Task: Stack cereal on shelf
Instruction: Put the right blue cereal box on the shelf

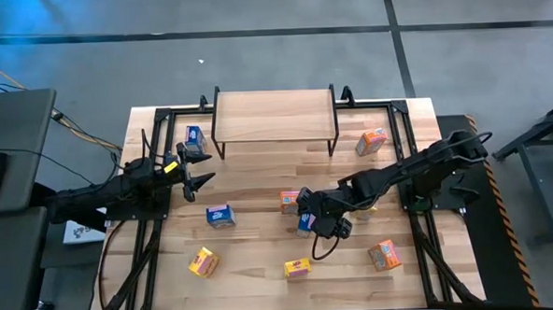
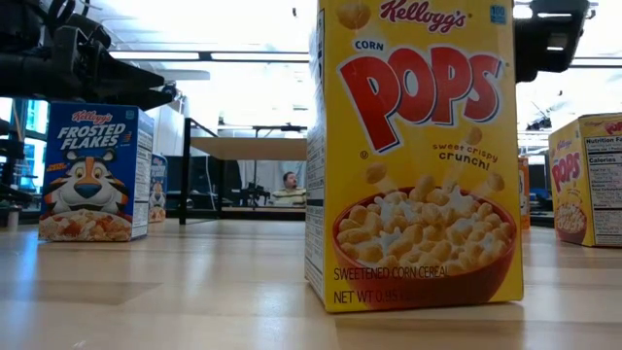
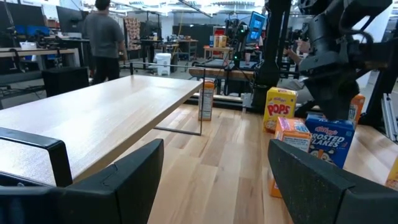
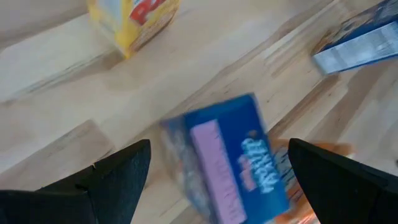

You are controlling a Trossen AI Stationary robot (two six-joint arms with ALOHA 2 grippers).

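The shelf (image 1: 275,116) stands at the table's far middle, its top bare. Small cereal boxes are spread over the table: blue ones (image 1: 194,137) (image 1: 219,214), orange ones (image 1: 290,201) (image 1: 371,141) (image 1: 384,254) and yellow ones (image 1: 203,262) (image 1: 297,267). My right gripper (image 1: 305,210) is open and points down over a blue box (image 4: 230,165), which shows blurred between its fingers; I see no touch. My left gripper (image 1: 207,167) is open and empty, left of the shelf's near left leg, and looks along the shelf top (image 3: 93,118).
In the low view a yellow Corn Pops box (image 2: 418,156) stands upright close in front, with a blue Frosted Flakes box (image 2: 92,175) at the left and another yellow box (image 2: 588,180) at the right. People show in the room beyond the table (image 3: 102,37).
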